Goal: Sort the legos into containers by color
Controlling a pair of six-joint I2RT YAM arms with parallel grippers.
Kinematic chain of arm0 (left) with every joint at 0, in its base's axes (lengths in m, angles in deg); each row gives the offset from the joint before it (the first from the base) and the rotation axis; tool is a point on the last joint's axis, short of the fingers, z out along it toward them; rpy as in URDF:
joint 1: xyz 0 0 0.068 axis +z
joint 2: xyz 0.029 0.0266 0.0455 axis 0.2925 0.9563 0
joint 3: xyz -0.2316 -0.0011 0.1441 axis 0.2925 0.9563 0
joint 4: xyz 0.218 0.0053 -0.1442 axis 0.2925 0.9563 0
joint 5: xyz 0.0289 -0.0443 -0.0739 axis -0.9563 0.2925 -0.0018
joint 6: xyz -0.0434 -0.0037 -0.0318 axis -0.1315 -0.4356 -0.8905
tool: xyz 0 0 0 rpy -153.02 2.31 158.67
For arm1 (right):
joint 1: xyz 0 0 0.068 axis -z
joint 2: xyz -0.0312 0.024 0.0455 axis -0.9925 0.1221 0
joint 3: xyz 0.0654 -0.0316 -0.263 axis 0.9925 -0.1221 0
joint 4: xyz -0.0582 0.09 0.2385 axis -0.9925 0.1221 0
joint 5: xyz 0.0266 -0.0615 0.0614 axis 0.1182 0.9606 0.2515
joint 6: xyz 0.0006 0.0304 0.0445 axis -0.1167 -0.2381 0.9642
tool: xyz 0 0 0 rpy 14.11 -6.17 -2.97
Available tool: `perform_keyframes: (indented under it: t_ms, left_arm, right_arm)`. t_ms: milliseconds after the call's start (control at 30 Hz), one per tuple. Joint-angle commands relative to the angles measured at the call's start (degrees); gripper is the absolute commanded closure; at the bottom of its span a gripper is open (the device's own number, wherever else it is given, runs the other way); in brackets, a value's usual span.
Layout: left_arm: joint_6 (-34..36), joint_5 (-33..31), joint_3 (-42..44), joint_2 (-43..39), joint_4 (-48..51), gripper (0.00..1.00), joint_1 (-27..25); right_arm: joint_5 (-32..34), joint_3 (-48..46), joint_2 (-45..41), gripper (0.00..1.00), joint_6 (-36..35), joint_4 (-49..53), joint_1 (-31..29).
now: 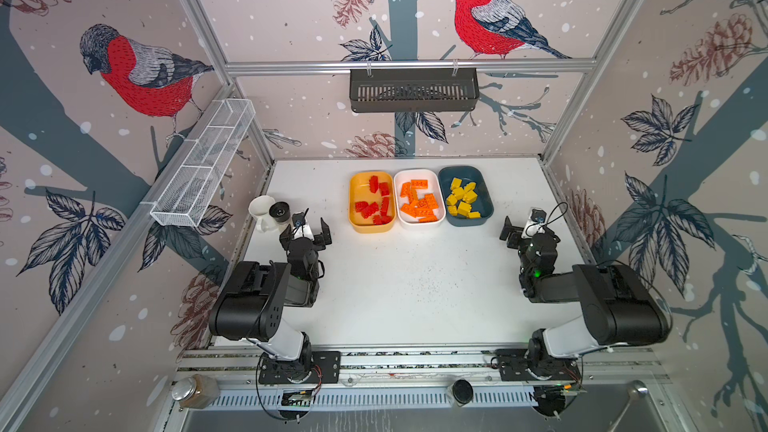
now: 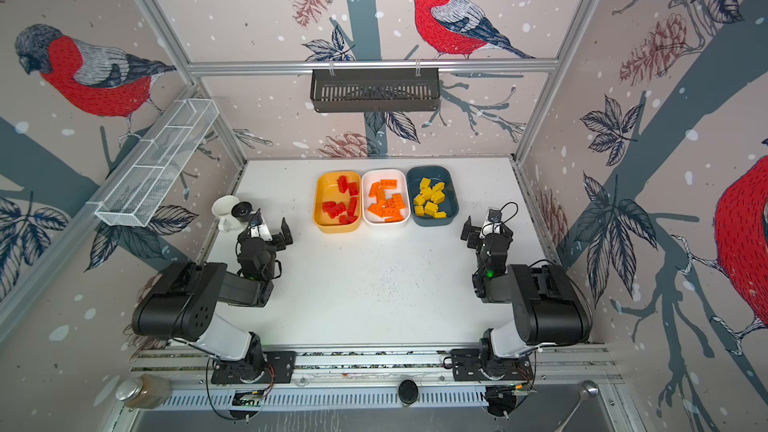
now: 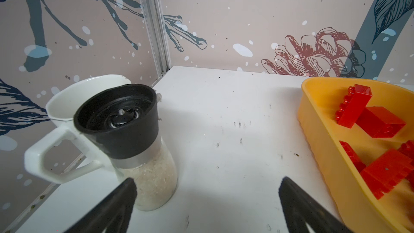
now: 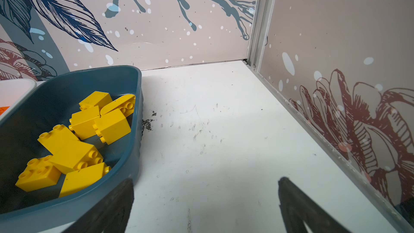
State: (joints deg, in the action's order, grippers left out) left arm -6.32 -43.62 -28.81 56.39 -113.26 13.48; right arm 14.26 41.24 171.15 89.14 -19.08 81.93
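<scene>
Table (image 1: 415, 292): tubs (image 1: 419, 224) of color-sorted legos (image 1: 420, 204)

In the wrist views the grinder (image 3: 121, 126) hides part of the mug (image 3: 59, 108), while picture edges cut off the yellow-orange tub (image 3: 318, 99) and the white tub (image 4: 15, 88).

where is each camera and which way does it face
Both top views: high over the front edge, looking down at the white table; both arms, left claw and right claw show.
Left wrist: on the left arm, facing the back left corner: white ceramic mug, black-capped glass grinder, yellow-orange plastic tub of red bricks; own fingertips show.
Right wrist: on the right arm, facing the back right corner: dark teal plastic tub of yellow bricks; own fingertips show.
Shared: the table in all views; top views show both tubs too.
</scene>
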Motion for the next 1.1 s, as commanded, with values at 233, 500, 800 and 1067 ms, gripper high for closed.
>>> perform_keyframes:
  t_ms: [233, 500, 800, 1067]
  left_arm:
    - [0.50, 0.45, 0.25, 0.00, -4.01, 0.01, 0.10]
    - [0.50, 0.45, 0.26, -0.01, -3.99, 0.01, 0.10]
    - [0.46, 0.34, 0.25, 0.00, -4.04, 0.01, 0.10]
    - [0.67, -0.58, 0.50, -0.04, -4.44, 0.01, -0.13]
  right_arm:
    - [5.52, -0.50, -0.65, 0.01, 1.93, -2.53, -0.57]
    - [2.65, -3.02, -1.27, 0.01, 3.85, -6.55, 1.69]
    - [5.10, -1.82, -0.48, 0.00, 1.39, -5.12, -0.81]
    - [3.38, -0.50, -0.21, 0.00, 0.69, -3.01, -0.71]
